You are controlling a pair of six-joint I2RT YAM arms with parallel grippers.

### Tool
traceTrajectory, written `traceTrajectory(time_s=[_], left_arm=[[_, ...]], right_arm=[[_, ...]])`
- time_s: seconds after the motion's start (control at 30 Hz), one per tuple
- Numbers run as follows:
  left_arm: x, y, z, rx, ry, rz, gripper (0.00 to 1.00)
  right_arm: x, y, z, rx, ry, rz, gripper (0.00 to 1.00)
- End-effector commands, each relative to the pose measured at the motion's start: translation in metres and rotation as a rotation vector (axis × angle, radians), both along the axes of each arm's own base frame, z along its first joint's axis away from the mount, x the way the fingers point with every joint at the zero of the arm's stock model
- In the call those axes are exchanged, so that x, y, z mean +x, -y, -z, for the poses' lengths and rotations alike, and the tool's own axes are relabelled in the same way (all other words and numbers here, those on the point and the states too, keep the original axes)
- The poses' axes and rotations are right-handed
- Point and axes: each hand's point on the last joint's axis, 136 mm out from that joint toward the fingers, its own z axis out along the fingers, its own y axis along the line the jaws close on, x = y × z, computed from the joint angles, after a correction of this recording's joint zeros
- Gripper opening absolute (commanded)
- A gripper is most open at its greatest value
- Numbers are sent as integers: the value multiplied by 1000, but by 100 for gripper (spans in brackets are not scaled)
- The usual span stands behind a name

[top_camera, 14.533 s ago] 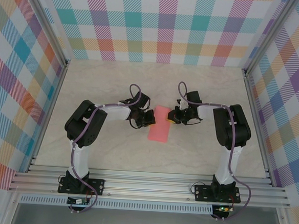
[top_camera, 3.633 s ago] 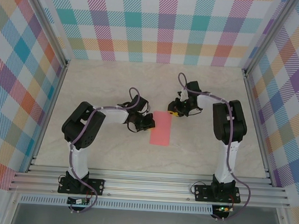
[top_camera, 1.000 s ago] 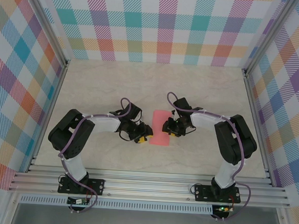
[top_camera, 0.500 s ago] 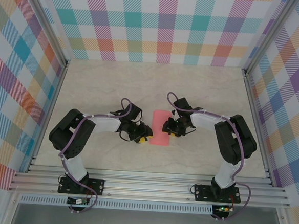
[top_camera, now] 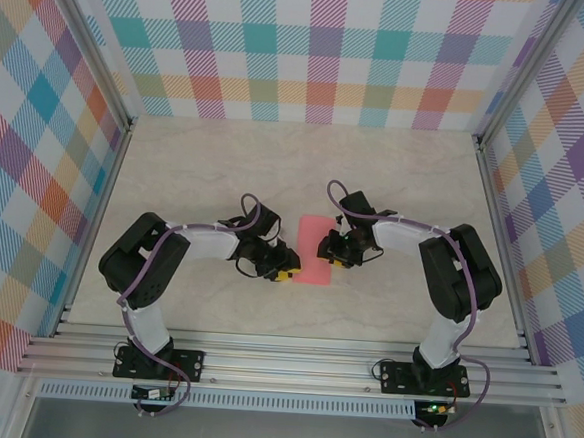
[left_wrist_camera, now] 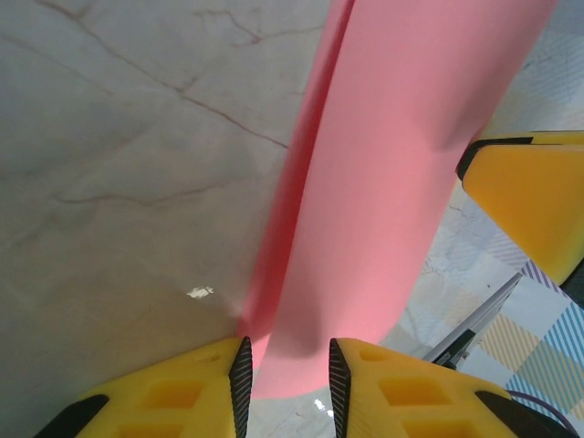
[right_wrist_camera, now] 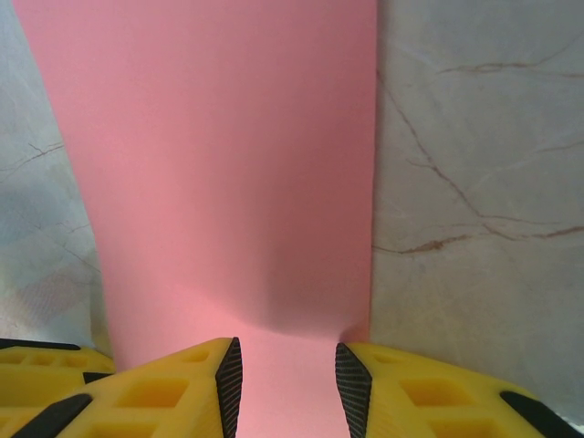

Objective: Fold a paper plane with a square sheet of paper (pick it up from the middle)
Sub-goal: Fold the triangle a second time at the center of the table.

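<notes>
Square sheet of paper (top_camera: 315, 249) lies near the middle of the marbled table (top_camera: 206, 163), salmon-pink, seen from above as a narrow strip with its far end rounded rather than flat; it sits between my two grippers; my left gripper (top_camera: 287, 272) is at the strip's near left corner, and my right gripper (top_camera: 329, 252) is against its right edge about halfway along; in my left wrist view the sheet runs away from me as a long pink band, one edge doubled over in a soft roll with a darker layer beneath, and its near end comes in between my left fingers (left_wrist_camera: 182, 392); those jaws stand part-spread, with a clear gap between the black pads and pink filling it; I cannot tell whether either pad touches the paper; a yellow finger of my right gripper shows beyond the band there; in my right wrist view the sheet lies broad ahead, its right edge straight against the pale stone, its near edge running in between my right fingers (right_wrist_camera: 429, 388); these jaws too are apart, pink between the pads, contact unclear; plaid walls (top_camera: 324, 41) close in the table on three sides.
</notes>
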Motion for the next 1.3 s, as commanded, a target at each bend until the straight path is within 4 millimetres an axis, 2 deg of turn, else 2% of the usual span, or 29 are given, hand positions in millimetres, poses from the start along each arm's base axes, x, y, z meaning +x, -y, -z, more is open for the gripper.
traceTrajectory(time_s=[0.0,0.13,0.27,0.5,0.77,0.97,1.27], left_arm=[[1,10,-5,-24,0,20,30],[1,11,-5,-32,4,16,30],[8,12,-12,-38,41,-9,36],[30,20,-18,-76,113,-42,42],[50,18,-17,-83,121,-77,45],[56,15,-13,-72,107,-91,39],[66,12,-7,-90,80,-111,25]], right_arm=[[-34,20,47,-112,-139,2,38],[-34,19,47,-110,-137,1,38],[-33,19,46,-109,-135,0,38],[-34,19,46,-109,-135,-1,38],[-34,17,48,-98,-138,-2,38],[-31,15,43,-80,-122,-2,38],[-15,4,10,-16,-12,-27,41]])
